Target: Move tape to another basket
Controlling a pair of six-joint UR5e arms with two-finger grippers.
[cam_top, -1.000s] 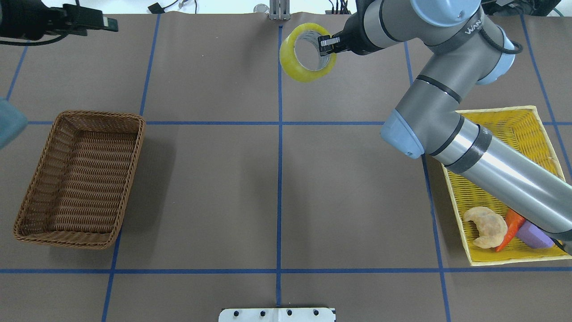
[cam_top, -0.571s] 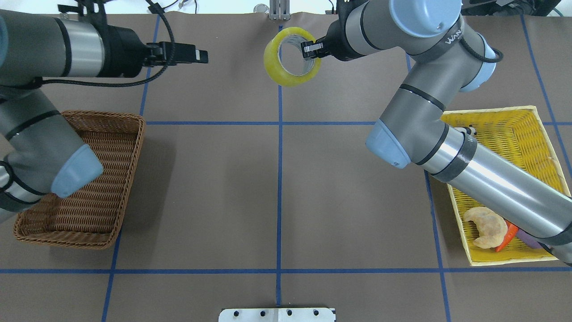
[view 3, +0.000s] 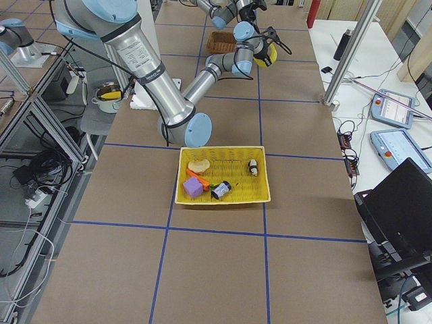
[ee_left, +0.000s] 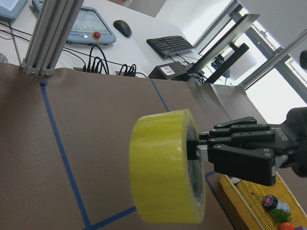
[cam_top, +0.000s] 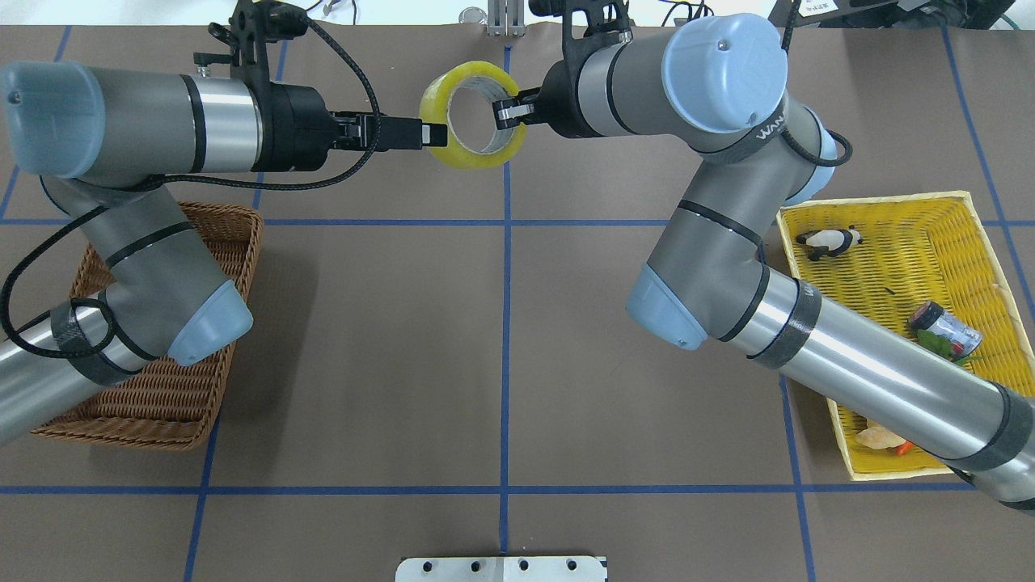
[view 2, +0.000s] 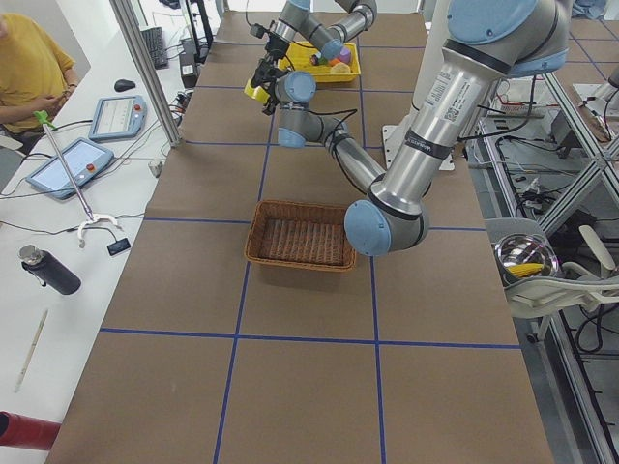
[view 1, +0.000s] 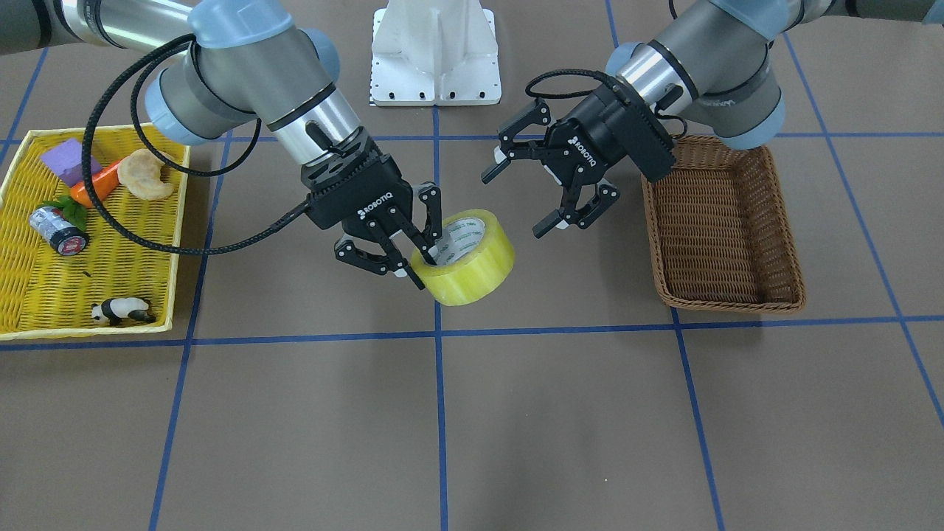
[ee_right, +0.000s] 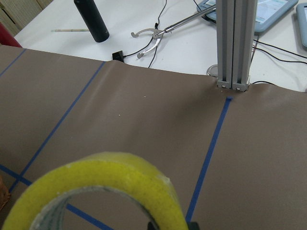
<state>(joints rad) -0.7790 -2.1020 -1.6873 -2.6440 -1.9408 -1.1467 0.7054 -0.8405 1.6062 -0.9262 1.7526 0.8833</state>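
With the right end effector (view 1: pixel 422 262), pinches the wall of the tape (view 1: pixel 476 269): one finger inside the white core, the other on the yellow outer face, jaws closed on the roll. Holds the tape tilted and clear of the desk (view 1: pixel 560 420), over the blue centre line at the far middle, hole facing mostly up. Faces it with the left end effector (view 1: pixel 516 200), jaws spread wide, fingertips just beside the roll's left edge and not clasping it. Shows the basket (view 1: pixel 730 304) on the left side of the desk, well apart from the tape, partly covered in the overhead view by the left arm's elbow. Shows on the right side a yellow basket (view 1: pixel 96 330) with a panda figure (view 1: pixel 122 310), a small can (view 1: pixel 59 230), a carrot (view 1: pixel 99 184), a purple block (view 1: pixel 68 158) and a pastry (view 1: pixel 147 175) inside.
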